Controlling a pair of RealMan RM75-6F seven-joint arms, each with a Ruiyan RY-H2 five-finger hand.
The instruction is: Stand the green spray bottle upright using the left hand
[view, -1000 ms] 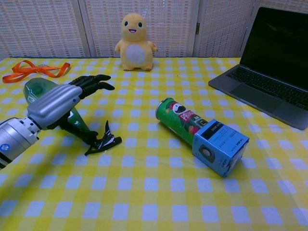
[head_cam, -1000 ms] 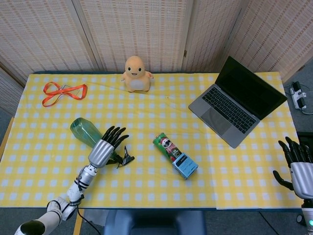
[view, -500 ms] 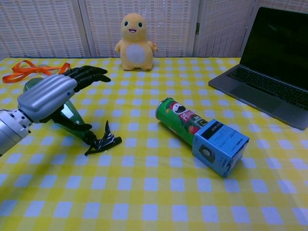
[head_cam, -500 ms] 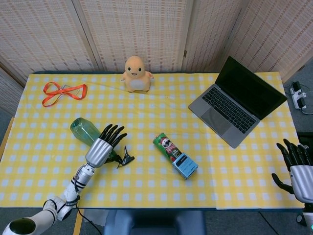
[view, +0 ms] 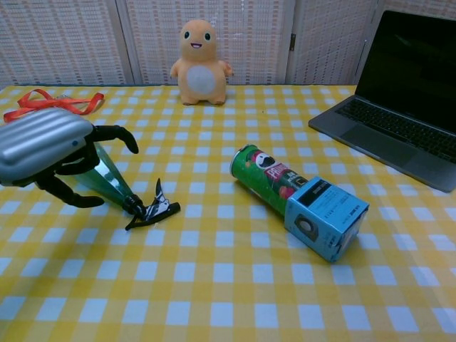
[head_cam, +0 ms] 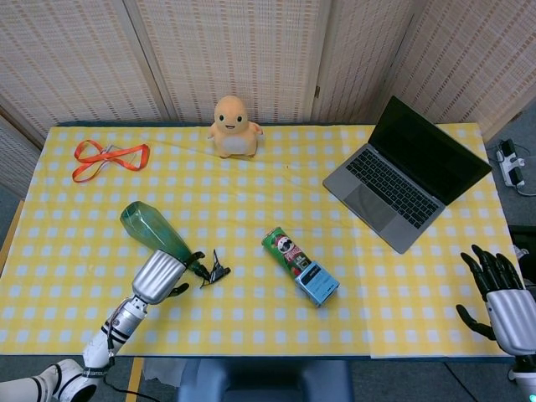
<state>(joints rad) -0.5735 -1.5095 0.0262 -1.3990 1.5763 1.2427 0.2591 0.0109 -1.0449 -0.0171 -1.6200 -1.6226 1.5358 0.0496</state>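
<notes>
The green spray bottle (head_cam: 151,230) (view: 107,179) lies on its side on the yellow checked cloth. Its black trigger head (head_cam: 213,270) (view: 152,211) points toward the table's middle. My left hand (head_cam: 161,276) (view: 44,151) hovers over the bottle's narrow end. Its fingers (view: 114,132) arch over the far side and the thumb reaches down on the near side. A gap shows between them and the bottle, and I see no firm grip. My right hand (head_cam: 500,295) hangs off the table's front right corner with fingers spread and nothing in it.
A Pringles can (head_cam: 287,252) (view: 267,174) lies beside a blue box (head_cam: 317,284) (view: 326,216) at the middle. An orange plush toy (head_cam: 233,126) (view: 201,63) stands at the back, an open laptop (head_cam: 402,176) (view: 399,107) to the right, and an orange lanyard (head_cam: 107,158) (view: 51,102) at the far left.
My left hand has drawn back toward the near edge, and its fingers have curled from flat above the bottle to cupped around its narrow end. The bottle has not moved. My right hand shifted slightly.
</notes>
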